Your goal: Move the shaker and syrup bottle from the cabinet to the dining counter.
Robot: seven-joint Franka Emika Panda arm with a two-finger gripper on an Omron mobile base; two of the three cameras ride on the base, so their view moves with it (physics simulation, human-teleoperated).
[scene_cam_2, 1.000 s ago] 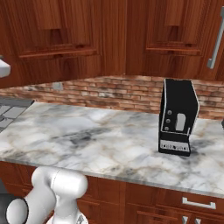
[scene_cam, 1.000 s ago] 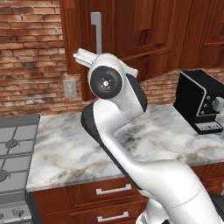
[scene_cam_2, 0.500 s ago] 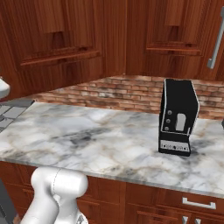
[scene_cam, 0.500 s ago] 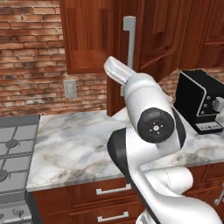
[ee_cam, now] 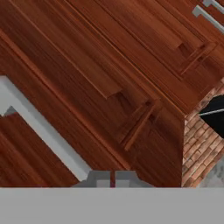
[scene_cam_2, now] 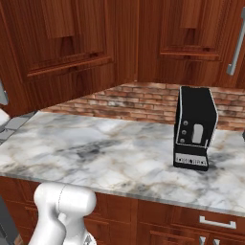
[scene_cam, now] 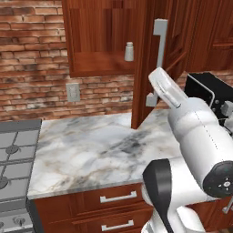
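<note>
Wooden cabinet (scene_cam: 102, 36) open, shaker (scene_cam: 129, 51) inside (syrup bottle unseen)

Partly hidden and cropped things around the open cabinet

In the left base view the arm covers part of the cabinet (scene_cam: 104, 41) door's bar handle (scene_cam: 159, 50) and much of the black appliance (scene_cam: 214, 91), which the right edge also crops. The stove (scene_cam: 13, 159) is cut by the left edge. The shaker (scene_cam: 129, 51) is too small for detail. In the hand view the handle (ee_cam: 39, 127) runs off the left edge.
</note>
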